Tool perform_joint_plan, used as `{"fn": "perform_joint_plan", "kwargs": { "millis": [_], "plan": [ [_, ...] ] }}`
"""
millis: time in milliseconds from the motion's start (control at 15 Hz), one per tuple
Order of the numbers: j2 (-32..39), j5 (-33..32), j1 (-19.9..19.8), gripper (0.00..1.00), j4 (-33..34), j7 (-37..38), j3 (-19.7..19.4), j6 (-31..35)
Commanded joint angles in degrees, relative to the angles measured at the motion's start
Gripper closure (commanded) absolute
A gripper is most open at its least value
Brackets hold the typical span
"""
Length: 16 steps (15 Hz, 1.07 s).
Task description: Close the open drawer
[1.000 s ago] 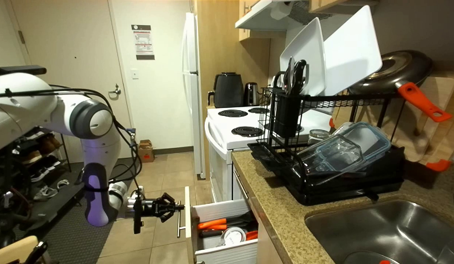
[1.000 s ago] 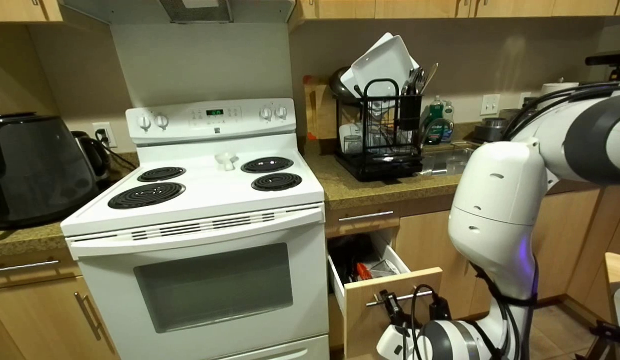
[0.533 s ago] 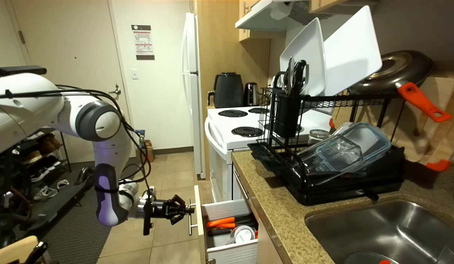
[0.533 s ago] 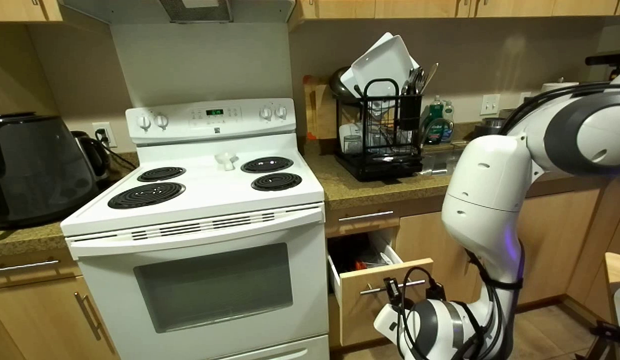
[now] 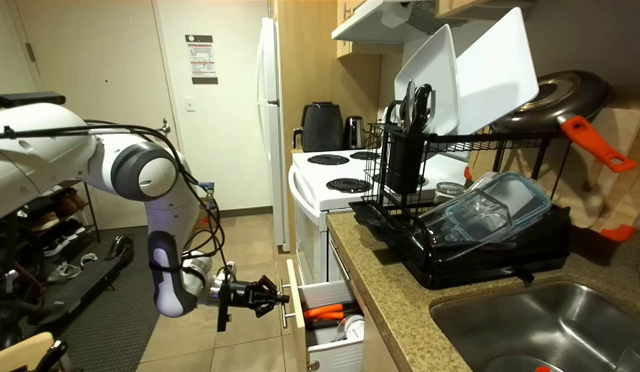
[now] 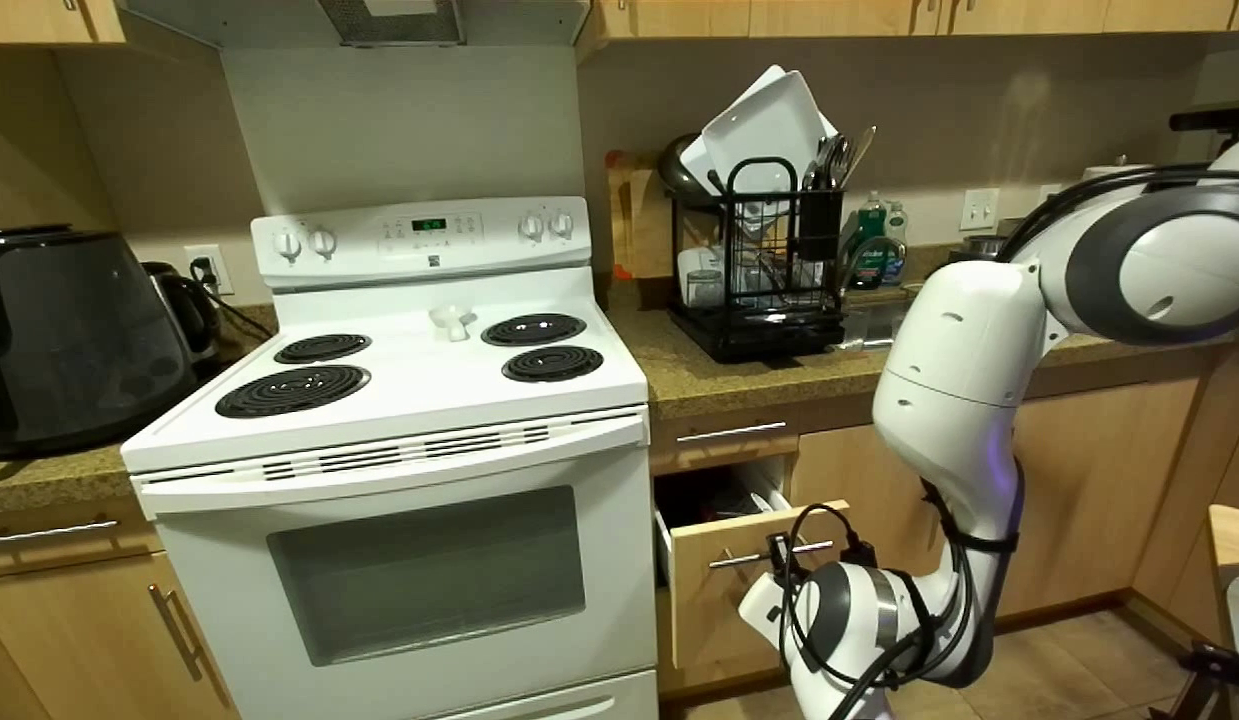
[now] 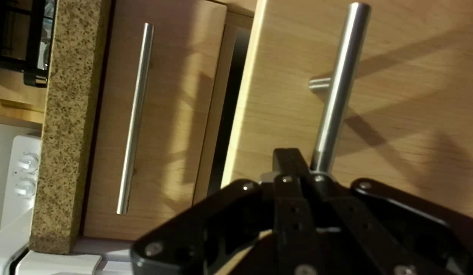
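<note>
Tiled floor [image 5: 252, 351]: spreads well below my gripper [image 5: 283, 298]. Stove [image 6: 389, 470]: stands to my left, its side just beside the open drawer [image 6: 714, 600]. Countertop [image 5: 387, 289]: ahead of and above me, its front edge set back from my fingers [image 7: 288, 162]. Cabinet [image 6: 844, 460]: ahead of me, below that edge. Upper drawer [image 7: 163, 114]: ahead and above, flush with the cabinet; a dark gap behind the open drawer's front leaves room inward. Compared with half a second earlier, in both exterior views my gripper and that front sit nearer the cabinet, and less of the interior shows. The open drawer lies directly before my fingers, part-way out, its pale wood front upright, its side walls white. Handle [image 7: 340, 88]: a straight metal bar across the front, reaching past my fingers on both sides. Orange-handled utensils [image 5: 325, 311]: beyond the front, inside the drawer. Round white-topped item [image 5: 355, 328]: beside them, unidentified. My fingers are drawn together with hardly a gap, holding nothing I can see; in the wrist view one overlaps the bar, though I cannot tell whether it touches.
</note>
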Motion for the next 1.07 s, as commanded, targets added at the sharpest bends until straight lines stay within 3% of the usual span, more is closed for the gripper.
{"fn": "perform_joint_plan", "kwargs": {
  "millis": [0, 1000],
  "plan": [
    [-0.03, -1.26, -1.26, 1.0, 0.73, -0.98, -0.7, 1.97],
    [0.65, 0.94, -0.85, 1.0, 2.48, 0.17, -1.42, -1.07]
  ]
}}
